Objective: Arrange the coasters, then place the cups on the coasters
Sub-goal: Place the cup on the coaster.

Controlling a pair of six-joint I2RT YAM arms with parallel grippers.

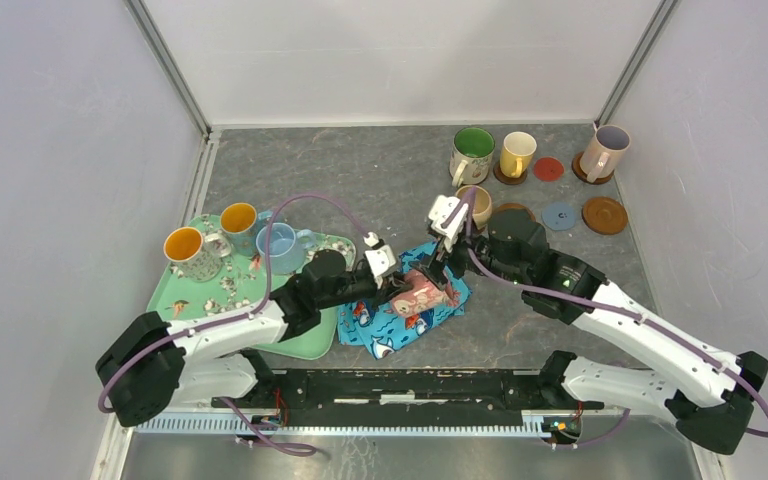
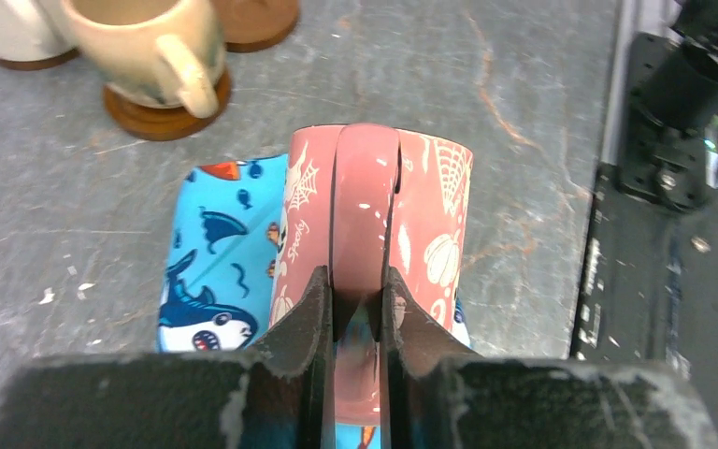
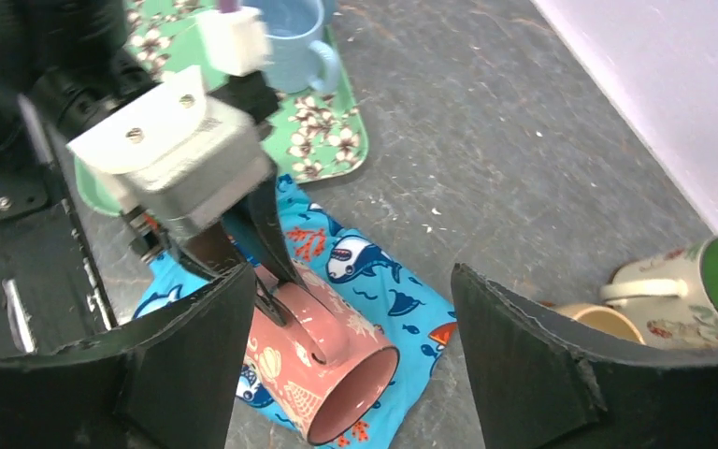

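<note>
A pink cup [image 1: 428, 292] [image 3: 327, 365] is held on its side above the blue fish-print cloth [image 1: 400, 325]. My left gripper [image 1: 400, 285] [image 2: 355, 281] is shut on its handle [image 2: 365, 187]. My right gripper [image 1: 440, 260] [image 3: 351, 271] hangs open just above the cup, touching nothing. At the back right, a green-inside cup [image 1: 472, 155], a yellow cup [image 1: 517, 154], a lilac-lined cup [image 1: 603, 152] and a beige cup [image 1: 478, 205] [image 2: 145, 47] stand on brown coasters. A red coaster [image 1: 548, 168], a blue-grey coaster [image 1: 560, 215] and a brown coaster [image 1: 604, 214] lie bare.
The green floral tray [image 1: 305, 340] at the left holds two orange-lined cups [image 1: 188, 252] [image 1: 239, 225] and a light blue cup [image 1: 278, 246]. The black base rail [image 1: 410, 385] runs along the near edge. Walls close in the table on three sides.
</note>
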